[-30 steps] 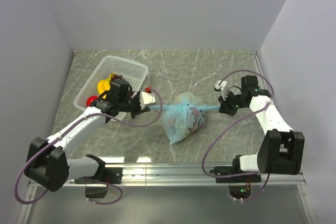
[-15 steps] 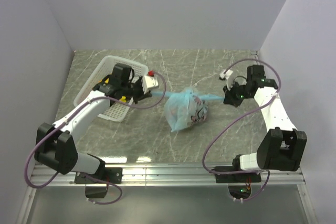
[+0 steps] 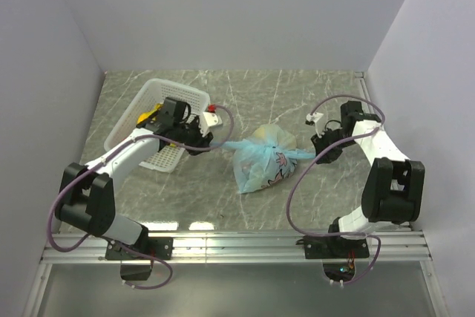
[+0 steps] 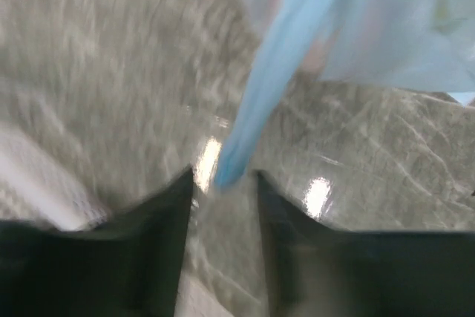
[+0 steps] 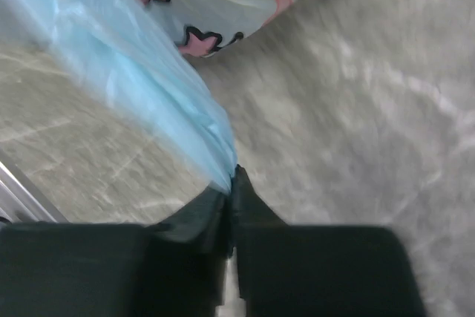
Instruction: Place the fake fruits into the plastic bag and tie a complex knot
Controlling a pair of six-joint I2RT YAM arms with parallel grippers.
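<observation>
Walls [image 3: 223,12]: pale, plain, on three sides.
Table [image 3: 312,94]: grey-green marbled, glossy.
Basket [image 3: 159,98]: white, far left.
Bag [image 3: 261,165]: mid-table, between the grippers.
Left gripper [image 4: 223,180]: fingers spread, the tip of one bag tail loose between them.
Right gripper [image 5: 230,183]: pressed together, pinching the other tail.

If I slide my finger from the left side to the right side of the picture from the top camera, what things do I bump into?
basket → left gripper → bag → right gripper
</observation>
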